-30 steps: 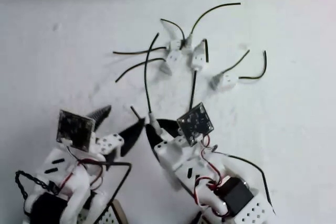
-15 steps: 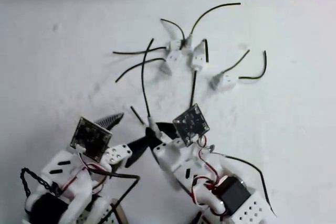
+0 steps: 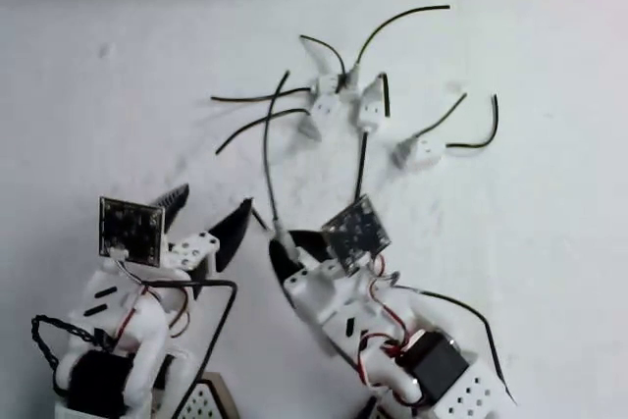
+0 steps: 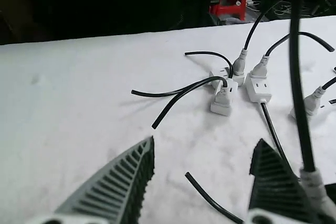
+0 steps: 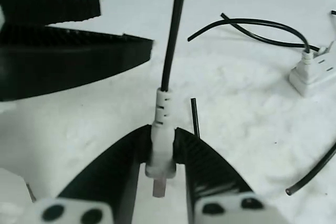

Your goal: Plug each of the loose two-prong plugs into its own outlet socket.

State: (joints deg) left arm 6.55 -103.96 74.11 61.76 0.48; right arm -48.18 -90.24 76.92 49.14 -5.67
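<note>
My right gripper (image 5: 161,157) is shut on a white two-prong plug (image 5: 161,145), whose prongs point back toward the wrist. In the high view that plug (image 3: 283,239) sits low at the centre of the table, and its black cord (image 3: 267,144) arcs up toward the far side. My left gripper (image 3: 206,215) stands open just to the left of it with nothing between its fingers (image 4: 122,181). Four white outlet sockets (image 3: 324,103) (image 3: 373,105) (image 3: 422,151) with short black cords lie farther back. The left wrist view shows them too, as sockets (image 4: 221,100) (image 4: 258,88).
A short loose black cord end (image 3: 257,213) lies on the white table (image 3: 118,95) between the two grippers. Several cords (image 3: 250,125) fan out around the sockets. A perforated block (image 3: 206,401) sits at the near edge. The table's left and right sides are bare.
My left gripper swung right toward the held plug, then drew back left, staying open. My right gripper with the plug shifted slightly left, and its cord bent with it.
</note>
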